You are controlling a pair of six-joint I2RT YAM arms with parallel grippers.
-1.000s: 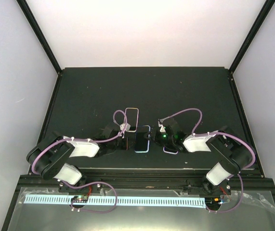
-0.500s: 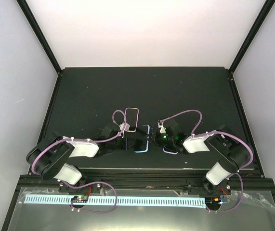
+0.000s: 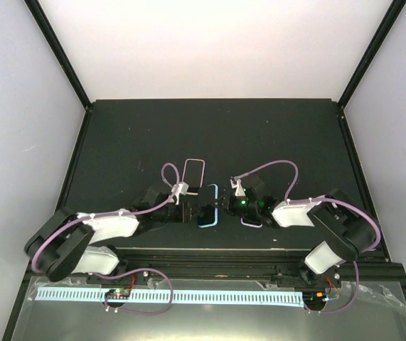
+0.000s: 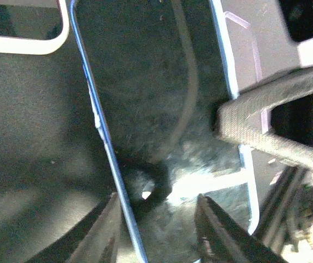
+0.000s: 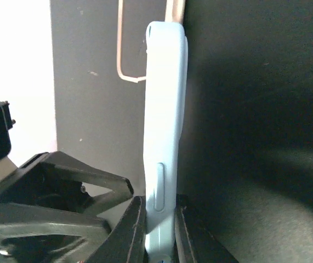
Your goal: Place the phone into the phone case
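Left arm has swung outward; left tool [image 4: 157, 222] stands parted at nine o'clock of the blue phone case [image 3: 207, 206]. Right tool [image 5: 160, 216] clamps the case, perhaps already filled, long axis twelve-to-six.

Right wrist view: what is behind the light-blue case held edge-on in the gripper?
A thin pinkish frame lies on the dark table behind the light-blue case. The case covers part of the frame, and the right gripper hides the case's lower end.
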